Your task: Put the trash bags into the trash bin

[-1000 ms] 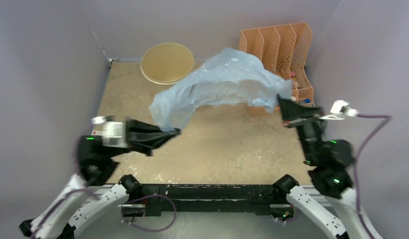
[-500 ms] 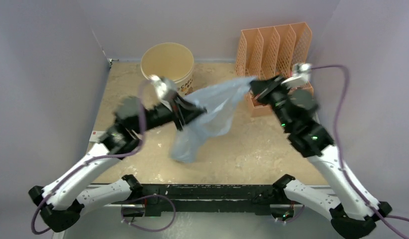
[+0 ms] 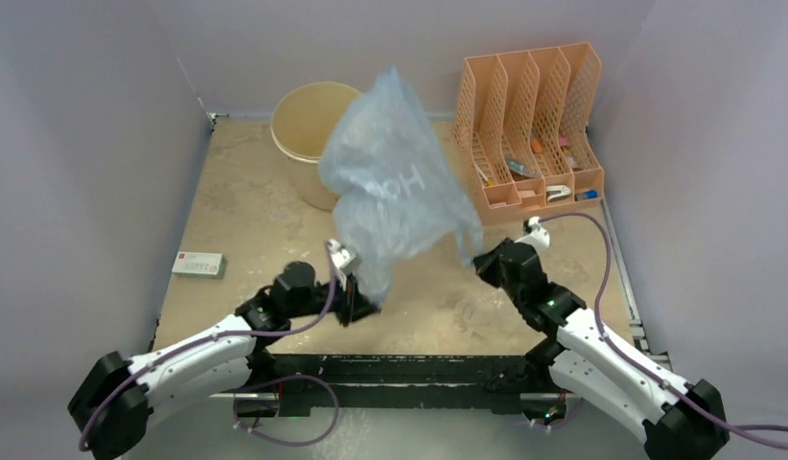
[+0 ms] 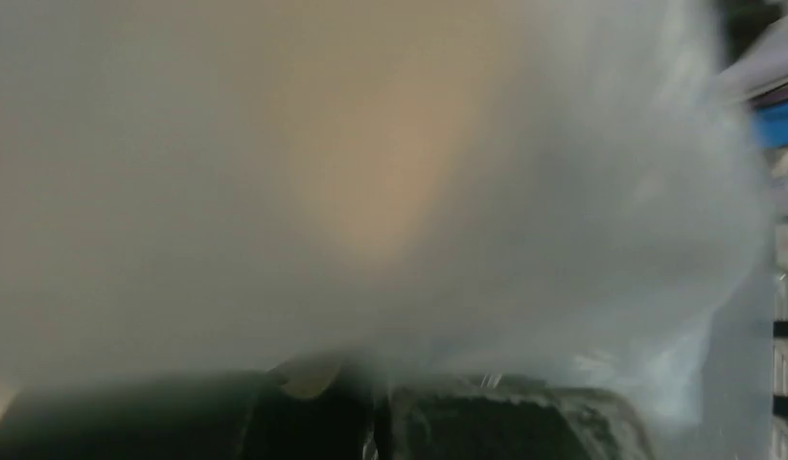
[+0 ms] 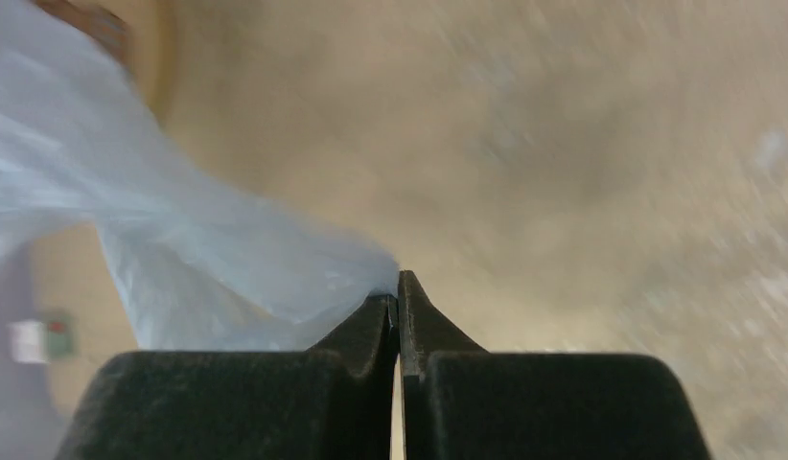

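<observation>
The trash bag, pale blue and translucent with faint white lettering, billows upward over the middle of the table. It hides the right part of the cream trash bin standing at the back. My left gripper is shut on the bag's lower left corner, low near the table's front. My right gripper is shut on the bag's lower right edge. In the left wrist view the bag fills nearly the whole picture above my gripper. In the right wrist view the gripper pinches a corner of the bag.
An orange mesh file organizer with small items in it stands at the back right. A small white and red box lies near the table's left edge. Grey walls close in the left, back and right sides.
Both arms have drawn back toward the near edge and dropped low, closer together. The bag, held stretched between them before, now balloons upward in front of the bin.
</observation>
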You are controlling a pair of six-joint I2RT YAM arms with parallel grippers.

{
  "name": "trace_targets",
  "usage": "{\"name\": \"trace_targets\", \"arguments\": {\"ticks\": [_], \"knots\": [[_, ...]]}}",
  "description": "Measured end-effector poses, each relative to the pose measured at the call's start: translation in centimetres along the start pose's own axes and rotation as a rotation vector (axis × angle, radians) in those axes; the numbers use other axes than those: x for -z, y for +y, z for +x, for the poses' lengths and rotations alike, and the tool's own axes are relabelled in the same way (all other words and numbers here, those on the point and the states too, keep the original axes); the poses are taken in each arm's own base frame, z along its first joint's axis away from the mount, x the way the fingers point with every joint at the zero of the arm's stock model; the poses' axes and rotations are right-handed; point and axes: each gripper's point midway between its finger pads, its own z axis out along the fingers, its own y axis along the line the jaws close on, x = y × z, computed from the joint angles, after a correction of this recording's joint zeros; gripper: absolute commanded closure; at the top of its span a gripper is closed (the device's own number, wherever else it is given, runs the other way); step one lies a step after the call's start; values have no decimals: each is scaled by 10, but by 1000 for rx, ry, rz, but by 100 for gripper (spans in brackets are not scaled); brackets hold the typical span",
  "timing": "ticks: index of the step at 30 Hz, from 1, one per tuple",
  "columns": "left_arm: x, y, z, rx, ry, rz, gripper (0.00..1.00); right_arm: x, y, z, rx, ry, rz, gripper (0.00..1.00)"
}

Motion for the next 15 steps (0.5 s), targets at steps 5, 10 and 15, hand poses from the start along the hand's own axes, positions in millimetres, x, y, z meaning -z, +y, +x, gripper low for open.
{"name": "trace_targets", "arguments": {"ticks": [5, 10, 15], "knots": [[17, 35, 81, 173, 294, -193, 100, 8, -7, 11, 52, 110, 82, 100], [3, -55, -189, -211, -179, -51, 100, 91, 177, -176, -11, -288, -327, 100], [103, -154, -310, -518, -620, 61, 100, 198, 170, -251, -136, -623, -504, 100]]}}
